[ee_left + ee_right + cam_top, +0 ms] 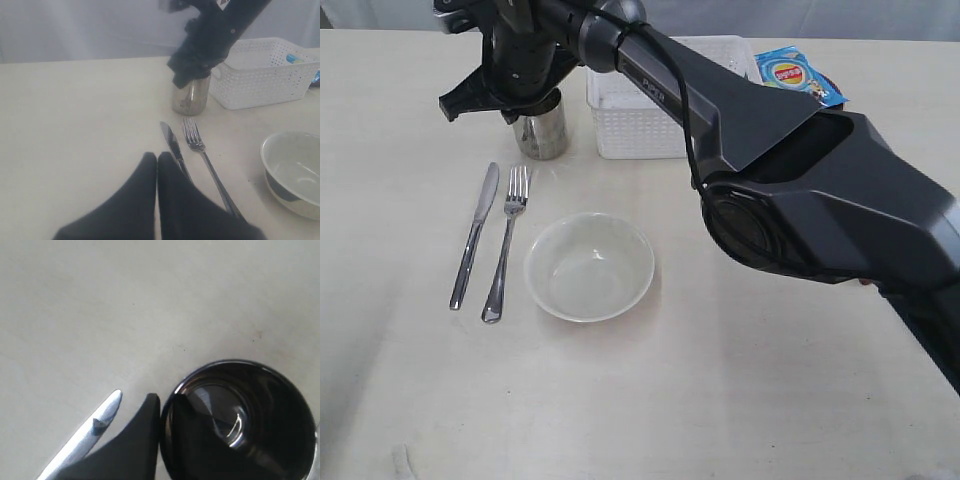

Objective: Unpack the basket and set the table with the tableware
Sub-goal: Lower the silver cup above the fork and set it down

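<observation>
Tableware (pixel 570 285): one knife (pixel 475 235), fork (pixel 506 245), bowl (pixel 590 266), cup (pixel 544 130); knife and fork point at cup, pinched by right tool (pixel 164 405); left tool (pixel 157 156) pressed together

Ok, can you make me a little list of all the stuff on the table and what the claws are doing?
cup: steel, upright on the table, beside the basket
right claw: pinching the cup's rim, one finger inside, one outside
left claw: shut, holding nothing
knife: flat, beside the fork
fork: flat, between knife and bowl
bowl: white, empty
basket: white, inside mostly hidden by the arm
snack bag: blue, next to the basket
</observation>
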{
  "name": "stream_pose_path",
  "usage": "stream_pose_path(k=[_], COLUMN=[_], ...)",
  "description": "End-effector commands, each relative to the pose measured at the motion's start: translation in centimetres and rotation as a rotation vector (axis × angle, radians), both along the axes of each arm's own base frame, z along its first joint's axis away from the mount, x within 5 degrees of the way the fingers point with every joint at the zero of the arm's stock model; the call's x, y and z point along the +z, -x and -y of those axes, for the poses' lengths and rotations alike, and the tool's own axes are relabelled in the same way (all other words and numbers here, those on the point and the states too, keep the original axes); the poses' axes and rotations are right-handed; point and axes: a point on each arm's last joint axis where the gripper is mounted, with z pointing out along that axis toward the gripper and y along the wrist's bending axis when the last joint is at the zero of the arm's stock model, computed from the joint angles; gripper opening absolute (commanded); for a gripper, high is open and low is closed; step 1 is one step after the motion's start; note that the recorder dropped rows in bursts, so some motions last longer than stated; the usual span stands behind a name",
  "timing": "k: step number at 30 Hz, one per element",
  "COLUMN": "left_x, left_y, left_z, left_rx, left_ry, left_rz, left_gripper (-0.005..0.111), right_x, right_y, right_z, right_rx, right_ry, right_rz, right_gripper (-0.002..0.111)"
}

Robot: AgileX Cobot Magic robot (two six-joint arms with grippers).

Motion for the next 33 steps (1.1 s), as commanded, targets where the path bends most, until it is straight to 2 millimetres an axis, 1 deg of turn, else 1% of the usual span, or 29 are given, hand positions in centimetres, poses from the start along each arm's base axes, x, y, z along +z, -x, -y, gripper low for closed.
stream_pose_path(k=[1,9,17,25,33], left_x=[-0.1,-0.1,-0.1,-0.1,-0.1], left_y=[0.0,0.0,0.0,0.0,0.0], left_z=[0.0,0.0,0.0,0.0,0.0], left_rx=[-0.005,-0.005,-0.005,-0.005,-0.005], left_ry=[0.001,0.001,0.001,-0.003,-0.001], left_rz=[0.002,0.002,0.002,0.002,0.002], left_gripper=[0.000,0.000,0.000,0.000,0.000], right_x=[0.2,0.7,0.9,0.0,-0.2], right_y=[-0.4,-0.5,-0.5,-0.6,-0.6], right_z=[0.2,-0.6,-1.0,-1.1,-1.1], right_rx=[0.006,0.070,0.106,0.105,0.105], right_ry=[-0.004,-0.086,-0.121,-0.111,-0.119], right_rz=[0.017,0.068,0.090,0.080,0.078], right_gripper=[0.000,0.000,0.000,0.000,0.000])
